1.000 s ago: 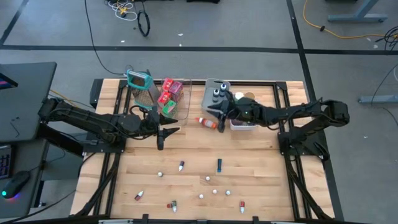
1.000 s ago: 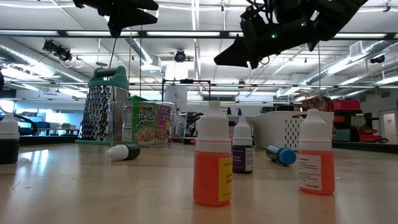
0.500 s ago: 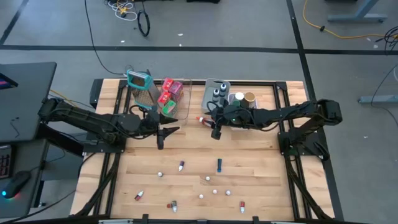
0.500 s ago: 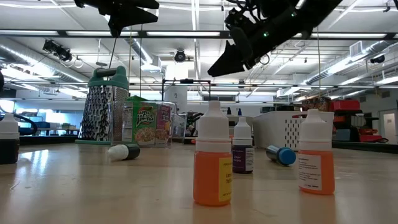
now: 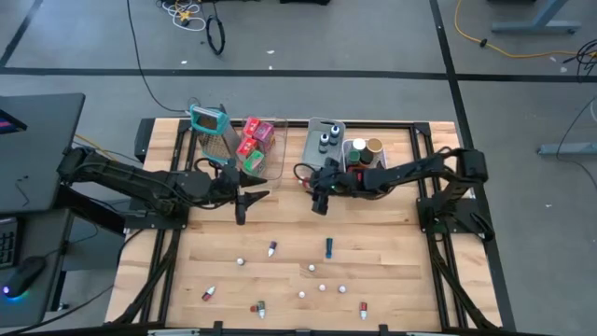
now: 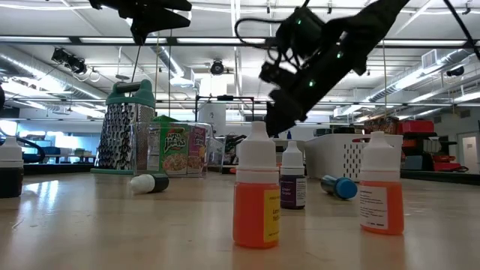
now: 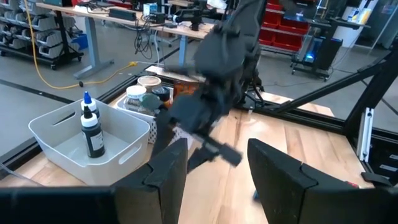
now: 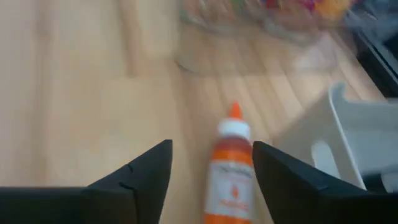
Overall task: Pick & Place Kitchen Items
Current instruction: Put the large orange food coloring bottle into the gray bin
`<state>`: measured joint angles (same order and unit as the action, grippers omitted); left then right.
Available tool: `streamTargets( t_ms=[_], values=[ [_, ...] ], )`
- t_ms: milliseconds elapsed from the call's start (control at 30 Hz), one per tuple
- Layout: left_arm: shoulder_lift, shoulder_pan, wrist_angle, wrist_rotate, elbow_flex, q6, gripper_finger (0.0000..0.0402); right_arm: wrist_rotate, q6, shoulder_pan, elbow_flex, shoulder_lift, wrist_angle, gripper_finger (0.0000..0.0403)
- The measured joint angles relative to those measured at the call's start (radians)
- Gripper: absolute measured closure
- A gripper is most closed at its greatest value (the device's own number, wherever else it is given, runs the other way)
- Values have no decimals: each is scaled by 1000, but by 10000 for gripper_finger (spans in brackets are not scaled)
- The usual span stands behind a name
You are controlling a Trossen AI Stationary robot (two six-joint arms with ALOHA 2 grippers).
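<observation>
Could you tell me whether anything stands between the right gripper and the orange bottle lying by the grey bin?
Nothing visible does. In the right wrist view, the orange bottle lies on bare wood straight ahead of the right gripper, whose fingers stand open to either side of it. The grey bin sits off to one side, beside the bottle.

Bright overhead strip lighting; right wrist view motion-blurred, esp. edges.

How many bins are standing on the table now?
3. The clear bin stands beside the grater, the grey bin right of it, and the white bin right of that, partly under the right arm.
</observation>
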<state>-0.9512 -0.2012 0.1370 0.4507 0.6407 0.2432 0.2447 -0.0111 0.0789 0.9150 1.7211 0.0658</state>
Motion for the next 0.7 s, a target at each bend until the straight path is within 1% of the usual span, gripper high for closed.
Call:
streamTargets(
  t_ms=[133,267,400,533,700],
  values=[
    [0,0,-8,0,0,0,223,61,39,21,0,56,-20,148],
    [0,0,-12,0,0,0,223,54,101,41,0,92,-42,136],
    [0,0,-14,0,0,0,223,52,78,52,0,120,-58,140],
    [0,0,-15,0,0,0,223,50,35,53,0,140,-70,165],
    [0,0,-13,0,0,0,223,3,39,54,1,137,-82,230]
  ],
)
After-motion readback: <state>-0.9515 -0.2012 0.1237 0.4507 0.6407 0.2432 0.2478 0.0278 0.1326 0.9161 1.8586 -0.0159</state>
